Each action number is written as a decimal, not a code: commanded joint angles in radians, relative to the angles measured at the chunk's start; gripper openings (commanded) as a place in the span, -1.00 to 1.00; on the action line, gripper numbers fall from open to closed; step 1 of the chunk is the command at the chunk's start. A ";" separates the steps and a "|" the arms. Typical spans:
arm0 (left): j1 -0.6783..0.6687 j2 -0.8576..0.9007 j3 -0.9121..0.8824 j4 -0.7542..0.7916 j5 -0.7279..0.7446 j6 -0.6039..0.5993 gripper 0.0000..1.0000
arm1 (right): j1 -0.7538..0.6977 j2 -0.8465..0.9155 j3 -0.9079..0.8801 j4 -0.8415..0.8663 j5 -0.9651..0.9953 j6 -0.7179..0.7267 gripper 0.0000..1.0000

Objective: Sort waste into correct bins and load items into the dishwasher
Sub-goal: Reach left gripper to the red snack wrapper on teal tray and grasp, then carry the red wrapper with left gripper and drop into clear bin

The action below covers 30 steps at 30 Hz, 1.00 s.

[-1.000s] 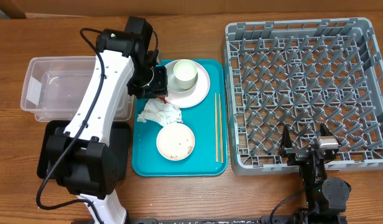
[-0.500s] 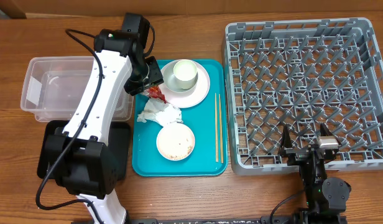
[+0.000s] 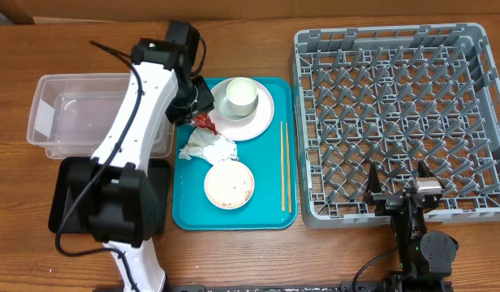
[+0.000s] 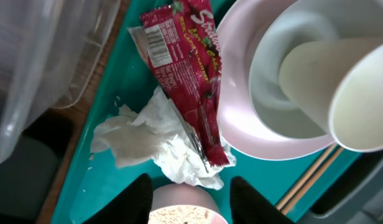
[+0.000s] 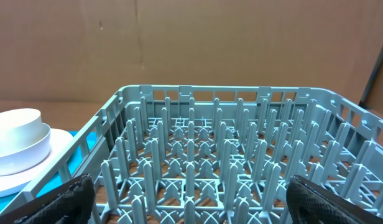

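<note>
The red wrapper (image 4: 185,68) lies flat near the teal tray's (image 3: 270,215) far left corner, squeezed between the tissue (image 4: 148,146) and the plate (image 4: 241,124) that holds the cup (image 4: 341,81). The left gripper (image 4: 198,196) hangs close by with fingers apart and empty. We think a grab could pinch the tissue too, or bump the plate and tip the cup. The right gripper (image 5: 194,199) sits wide open at the rack's (image 3: 392,34) near edge. From above, the arm hides most of the wrapper, and we cannot tell if its end is tucked under the plate.
</note>
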 commanded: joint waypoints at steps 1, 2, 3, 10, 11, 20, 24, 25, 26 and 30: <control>-0.016 0.049 -0.010 -0.002 0.051 -0.009 -0.16 | -0.008 -0.010 -0.010 0.004 0.009 -0.003 1.00; -0.016 0.059 -0.010 -0.001 0.053 -0.010 -0.14 | -0.008 -0.010 -0.010 0.004 0.009 -0.003 0.99; -0.016 0.066 -0.010 0.000 0.053 -0.010 -0.12 | -0.008 -0.010 -0.010 0.004 0.009 -0.003 0.99; -0.021 0.128 -0.010 0.001 0.058 0.003 0.02 | -0.008 -0.010 -0.010 0.004 0.009 -0.003 0.99; -0.021 0.137 -0.010 0.001 0.061 0.006 0.02 | -0.008 -0.010 -0.010 0.004 0.009 -0.003 0.99; -0.026 0.181 -0.010 0.000 0.111 0.006 -0.06 | -0.008 -0.010 -0.010 0.004 0.009 -0.003 0.99; -0.027 0.181 -0.010 0.002 0.117 0.009 -0.28 | -0.008 -0.010 -0.010 0.004 0.009 -0.003 0.99; -0.027 0.181 -0.010 0.002 0.117 0.009 -0.39 | -0.008 -0.010 -0.010 0.004 0.009 -0.003 0.99; -0.027 0.181 -0.010 0.002 0.117 0.010 -0.45 | -0.008 -0.010 -0.010 0.004 0.009 -0.003 0.99; -0.027 0.181 -0.010 0.002 0.117 0.016 -0.63 | -0.008 -0.010 -0.010 0.004 0.009 -0.003 1.00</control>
